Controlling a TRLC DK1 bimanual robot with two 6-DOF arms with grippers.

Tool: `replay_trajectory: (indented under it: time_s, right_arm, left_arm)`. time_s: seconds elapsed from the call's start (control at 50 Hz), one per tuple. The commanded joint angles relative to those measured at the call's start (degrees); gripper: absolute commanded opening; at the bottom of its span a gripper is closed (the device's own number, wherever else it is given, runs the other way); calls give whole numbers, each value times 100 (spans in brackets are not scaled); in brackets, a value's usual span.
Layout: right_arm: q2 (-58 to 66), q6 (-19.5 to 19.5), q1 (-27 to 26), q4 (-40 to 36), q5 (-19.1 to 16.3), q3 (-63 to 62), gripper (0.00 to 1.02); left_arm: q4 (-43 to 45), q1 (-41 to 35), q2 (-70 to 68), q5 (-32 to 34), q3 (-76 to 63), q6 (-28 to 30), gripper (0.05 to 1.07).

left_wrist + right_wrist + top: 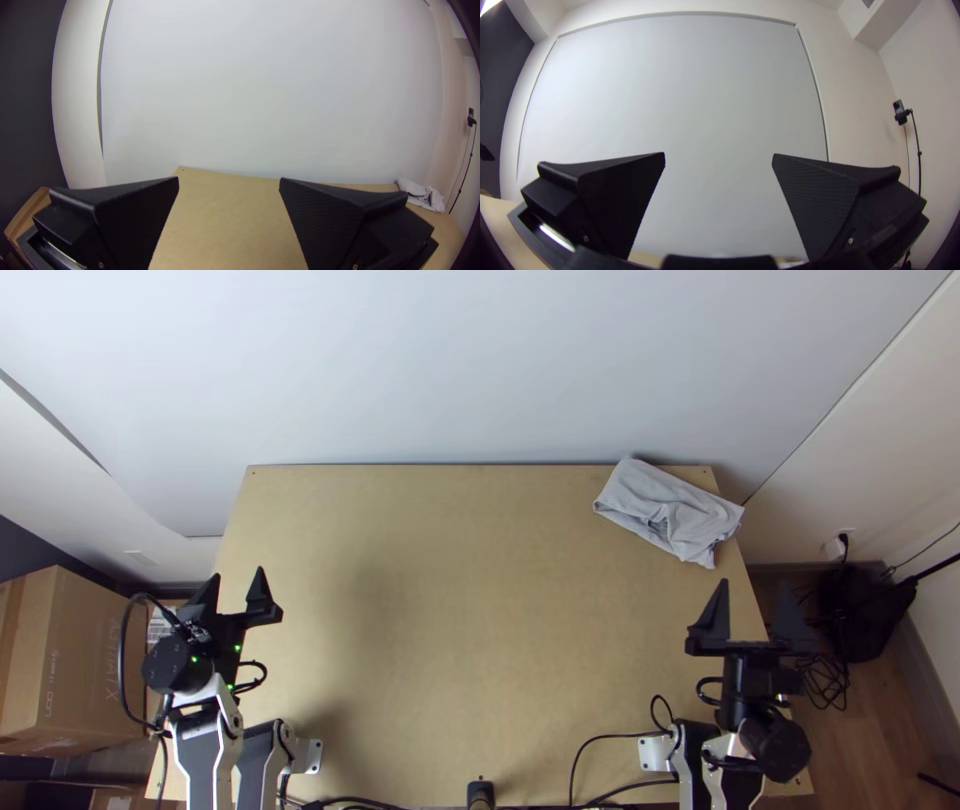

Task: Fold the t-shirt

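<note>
Left gripper [236, 575] and right gripper [756, 585] are held spread.
Beyond the right one, the creased t-shirt [670, 510] is laid at the table's [450, 620] far right corner; the white panel's [680, 75] top edge is caught by the right wrist view.

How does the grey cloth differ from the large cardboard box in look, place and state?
The cloth is light grey, while the box is brown. The cloth lies bunched and creased; the box keeps stiff, flat sides. The cloth rests at the table's far right corner, whereas the box stands beyond its left edge. Neither is held.
</note>
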Motion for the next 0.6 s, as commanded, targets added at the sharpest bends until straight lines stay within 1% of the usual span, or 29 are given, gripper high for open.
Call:
replay_trajectory:
  time_s: [0.0,0.04,0.12,0.14,0.22,0.32,0.38,0.44,0.52,0.54,0.58]
  right_arm:
    - [-52,129,57,143,78,-525,99]
    - [-52,156,66,310,78,-701,99]
    - [-52,68,216,319,87,-1017,99]
    - [-52,50,251,222,87,-1061,99]
    - [-43,94,347,-437,122,-1061,99]
    - [-52,349,506,-921,271,-1061,99]
    - [-43,490,550,-1457,324,-1061,99]
    - [-43,701,497,-2230,351,-1044,99]
    - [-43,674,427,-2300,526,-1026,99]
    - [-43,621,400,-2300,544,-1026,99]
    - [-34,358,330,-2327,605,-1026,99]
  left_arm:
    - [361,-48,-459,-20,-477,-143,102]
    - [528,-48,-678,-29,-644,-143,102]
    - [739,-39,-1171,-47,-1014,-143,102]
    - [756,-39,-1294,-47,-1084,-143,102]
    - [677,-83,-1803,-47,-1356,-135,102]
    - [642,-153,-1988,-29,-1576,-126,102]
    - [879,-153,-1997,-29,-1752,-135,102]
    - [958,-145,-1997,-29,-1875,-240,102]
    - [1371,-162,-1997,-29,-2156,-319,102]
    - [1336,-171,-1997,-29,-2174,-310,102]
    - [1292,-180,-1997,-29,-2174,-310,102]
